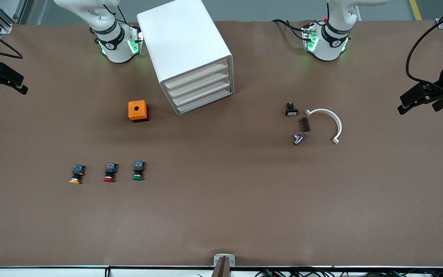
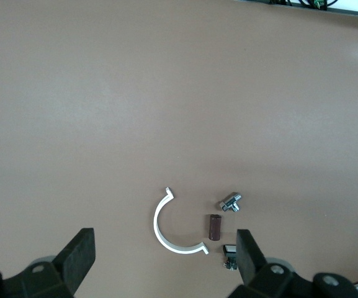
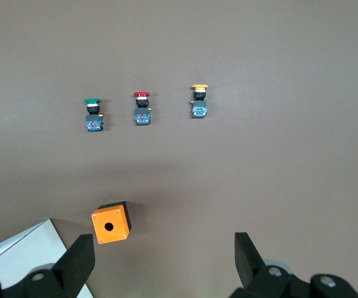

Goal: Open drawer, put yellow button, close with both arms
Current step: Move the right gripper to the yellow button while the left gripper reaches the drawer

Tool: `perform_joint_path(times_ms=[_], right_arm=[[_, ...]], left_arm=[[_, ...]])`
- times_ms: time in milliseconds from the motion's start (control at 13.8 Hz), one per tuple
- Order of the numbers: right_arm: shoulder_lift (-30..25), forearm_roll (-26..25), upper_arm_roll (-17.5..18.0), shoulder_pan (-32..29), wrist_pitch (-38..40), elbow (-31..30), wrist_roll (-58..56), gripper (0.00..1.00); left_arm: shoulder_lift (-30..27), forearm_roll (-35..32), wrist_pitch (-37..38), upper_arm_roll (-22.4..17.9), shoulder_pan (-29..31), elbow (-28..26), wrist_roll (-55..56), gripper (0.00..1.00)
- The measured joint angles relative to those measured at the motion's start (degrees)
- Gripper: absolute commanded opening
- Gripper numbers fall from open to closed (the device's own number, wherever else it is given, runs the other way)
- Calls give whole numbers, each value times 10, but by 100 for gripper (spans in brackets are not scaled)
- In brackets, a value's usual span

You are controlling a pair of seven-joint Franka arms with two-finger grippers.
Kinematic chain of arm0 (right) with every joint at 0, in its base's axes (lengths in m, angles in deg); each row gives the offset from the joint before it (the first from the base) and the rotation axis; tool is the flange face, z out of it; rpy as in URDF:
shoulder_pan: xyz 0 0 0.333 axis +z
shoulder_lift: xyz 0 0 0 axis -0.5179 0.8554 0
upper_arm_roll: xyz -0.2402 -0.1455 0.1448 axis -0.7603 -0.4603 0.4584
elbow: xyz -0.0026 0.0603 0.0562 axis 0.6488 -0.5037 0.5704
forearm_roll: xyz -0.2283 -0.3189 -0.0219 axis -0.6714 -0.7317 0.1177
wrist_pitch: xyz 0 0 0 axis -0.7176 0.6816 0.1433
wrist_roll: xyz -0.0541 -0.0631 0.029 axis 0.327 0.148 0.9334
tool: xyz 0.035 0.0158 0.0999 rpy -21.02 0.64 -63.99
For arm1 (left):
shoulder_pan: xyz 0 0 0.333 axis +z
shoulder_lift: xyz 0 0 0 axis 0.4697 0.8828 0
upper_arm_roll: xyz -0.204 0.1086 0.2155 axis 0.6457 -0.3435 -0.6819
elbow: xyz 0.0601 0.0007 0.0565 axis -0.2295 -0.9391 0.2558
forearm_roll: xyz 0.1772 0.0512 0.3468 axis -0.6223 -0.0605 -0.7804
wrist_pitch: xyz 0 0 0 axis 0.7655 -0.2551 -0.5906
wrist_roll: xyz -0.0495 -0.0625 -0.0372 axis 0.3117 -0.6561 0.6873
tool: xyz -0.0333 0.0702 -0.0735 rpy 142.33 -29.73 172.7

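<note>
Reading the table as a clock face in the front view, the three push-buttons lie in a row at about eight o'clock, caps toward the front camera. The yellow button (image 1: 76,175) takes the nine o'clock end, the red button (image 1: 109,173) sits in the middle and the green button (image 1: 138,171) is at the three o'clock end. They are evenly spaced and apart, probably so that a claw can close on one without nudging its neighbour.

Farther up, the orange box (image 1: 138,110) stands alone near ten o'clock. At about two o'clock lies a loose cluster: a metal fitting (image 1: 298,139), a brown block (image 1: 305,124), a white half-ring (image 1: 331,121) and a small black switch (image 1: 291,109).

The cabinet (image 1: 185,34) stands at twelve o'clock between the two bases, turned so its front faces roughly five o'clock, which looks reachable by either arm. All four trays are pushed in, and which one is the drawer (image 1: 202,87) cannot be told.

Both arms wait. The right gripper (image 3: 163,243) hangs over the table's nine o'clock edge, released, its fingers (image 3: 79,254) spread wide. The yellow button lies well apart from it, toward five o'clock, untouched on the table. The left gripper (image 2: 163,239) hangs over the three o'clock edge, likewise released and holding nothing — nothing of the task looks begun.
</note>
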Motion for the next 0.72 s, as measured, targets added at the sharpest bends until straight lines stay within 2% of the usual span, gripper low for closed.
perform_joint_path(times_ms=[723], right_arm=[[2,-1,0,6,-1,15,0,100]], left_arm=[[4,0,3,-2,2,-2,0,100]])
